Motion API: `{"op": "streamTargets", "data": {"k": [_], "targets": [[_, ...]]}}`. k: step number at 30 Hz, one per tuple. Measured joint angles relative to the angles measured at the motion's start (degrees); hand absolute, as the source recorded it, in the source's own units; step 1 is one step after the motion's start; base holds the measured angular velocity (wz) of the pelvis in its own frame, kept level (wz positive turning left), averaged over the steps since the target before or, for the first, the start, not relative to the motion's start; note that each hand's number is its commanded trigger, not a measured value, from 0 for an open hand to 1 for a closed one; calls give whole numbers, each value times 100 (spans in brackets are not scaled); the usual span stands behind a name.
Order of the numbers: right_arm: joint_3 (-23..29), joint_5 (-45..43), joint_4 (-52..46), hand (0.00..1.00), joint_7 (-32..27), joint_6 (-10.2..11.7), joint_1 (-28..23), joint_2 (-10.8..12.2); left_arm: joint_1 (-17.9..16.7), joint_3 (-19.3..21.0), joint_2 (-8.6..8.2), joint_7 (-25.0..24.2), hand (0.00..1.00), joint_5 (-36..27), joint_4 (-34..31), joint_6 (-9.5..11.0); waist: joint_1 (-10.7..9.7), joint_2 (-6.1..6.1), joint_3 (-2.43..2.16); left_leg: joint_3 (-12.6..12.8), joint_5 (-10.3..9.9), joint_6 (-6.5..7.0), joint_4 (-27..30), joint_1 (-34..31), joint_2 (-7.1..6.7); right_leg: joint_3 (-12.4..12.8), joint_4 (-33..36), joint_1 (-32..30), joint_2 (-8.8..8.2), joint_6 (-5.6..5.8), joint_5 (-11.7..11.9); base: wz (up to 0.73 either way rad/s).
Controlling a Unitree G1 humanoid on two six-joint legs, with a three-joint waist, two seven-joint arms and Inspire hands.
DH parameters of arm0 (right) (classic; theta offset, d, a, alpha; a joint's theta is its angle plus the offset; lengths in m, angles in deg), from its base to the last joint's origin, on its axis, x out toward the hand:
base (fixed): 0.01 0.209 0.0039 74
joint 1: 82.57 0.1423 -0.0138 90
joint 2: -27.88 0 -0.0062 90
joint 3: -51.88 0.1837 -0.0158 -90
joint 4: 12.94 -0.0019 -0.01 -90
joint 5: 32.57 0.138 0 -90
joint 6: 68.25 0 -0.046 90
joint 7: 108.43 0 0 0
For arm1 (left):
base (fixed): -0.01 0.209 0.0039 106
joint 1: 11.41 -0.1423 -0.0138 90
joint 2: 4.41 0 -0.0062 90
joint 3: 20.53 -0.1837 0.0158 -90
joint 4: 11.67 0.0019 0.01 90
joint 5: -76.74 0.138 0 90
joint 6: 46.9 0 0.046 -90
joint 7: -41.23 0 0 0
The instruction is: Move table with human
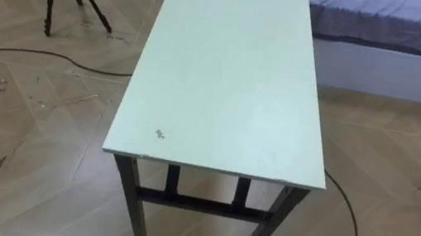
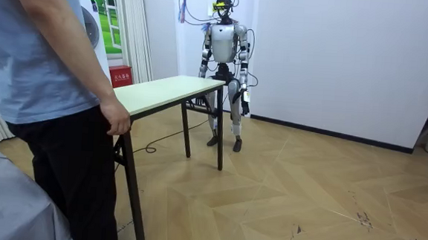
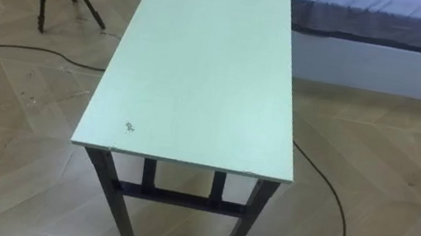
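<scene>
The long pale-green desk with dark metal legs [image 1: 225,78] stands before us, running 6 to 12 o'clock, a person's hand [image 2: 114,118] at its far end. We judge it stiff and fairly heavy, best gripped under the near edge's corners; our left robot hand [image 2: 243,101] hangs clear, and we cannot tell its state

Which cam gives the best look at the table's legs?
Room view: the table stands side-on, with the legs at both ends showing at nearly full length. The eye views look down on its top; the near-end legs show foreshortened beneath it.
</scene>
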Motion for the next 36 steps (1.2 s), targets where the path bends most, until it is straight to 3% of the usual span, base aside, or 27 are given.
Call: {"op": "streamTargets", "data": {"k": [9,15,19,28,34,36], "targets": [[-4,20,9,0,-257,-9,0,7,4,-9,-32,-55,0,-515,135,-1,19,-21,4,11,-4,6,0,-2,1,-23,20,13,-5,1,1,1],[42,56,-9,0,-259,-138,-8,6,-114,16,-28,-279,0,-1414,152,-62,48,-5,4,24,-5,7,0,17,1,-31,7,9,-7,2,0,1],[237,26,-9,0,-94,-218,0,10,-139,109,-8,-710,0,-2442,215,-242,43,-3,-2,26,-5,7,10,-39,1,-60,-3,-21,-8,2,0,2],[224,91,-287,0,281,-377,25,-100,-50,-13,91,-1678,0,-3286,226,-523,64,65,-31,29,-5,7,45,-114,3,-71,15,-93,-11,-2,3,0],[227,320,-1144,0,524,-396,-84,-176,6,-342,145,-2273,0,-4230,-225,-584,47,208,25,32,-36,59,63,-72,12,-81,122,-108,-17,-1,2,-3],[223,356,-1652,0,549,-501,-166,-176,-6,-396,158,-2372,0,-4572,-567,-631,35,230,16,47,-38,61,70,-99,4,-86,122,-131,-28,5,-2,2]]}}
